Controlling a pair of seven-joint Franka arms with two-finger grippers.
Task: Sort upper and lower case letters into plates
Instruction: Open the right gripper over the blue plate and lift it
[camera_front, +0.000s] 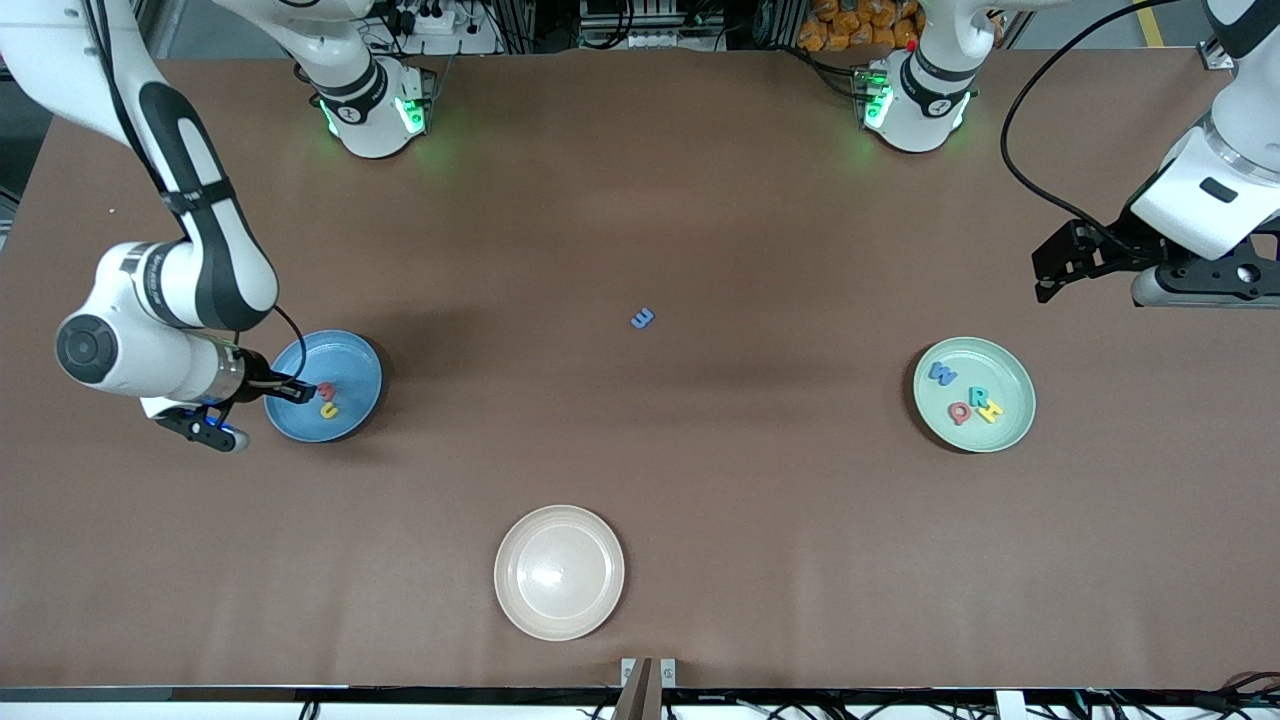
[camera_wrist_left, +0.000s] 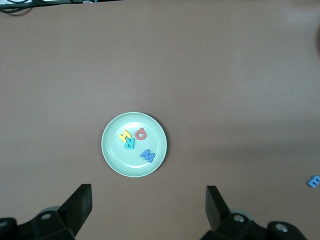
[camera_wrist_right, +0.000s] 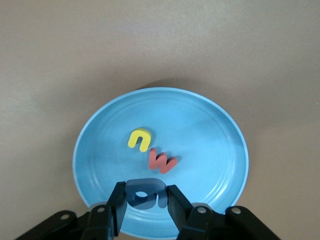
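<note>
Over the blue plate (camera_wrist_right: 160, 160), right pincer (camera_wrist_right: 146, 202) closed on a dark blue letter (camera_wrist_right: 145, 192), yellow letter (camera_wrist_right: 139, 139) and red letter (camera_wrist_right: 161, 161) just ahead, left pincer (camera_wrist_left: 149, 202) wide open, empty, above the counter (camera_wrist_left: 225, 75) near the green plate (camera_wrist_left: 112, 157).

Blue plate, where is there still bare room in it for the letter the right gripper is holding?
In the blue plate, the part beside the yellow letter and red letter toward its rim is bare. The right gripper holds the dark blue letter over the rim.
</note>
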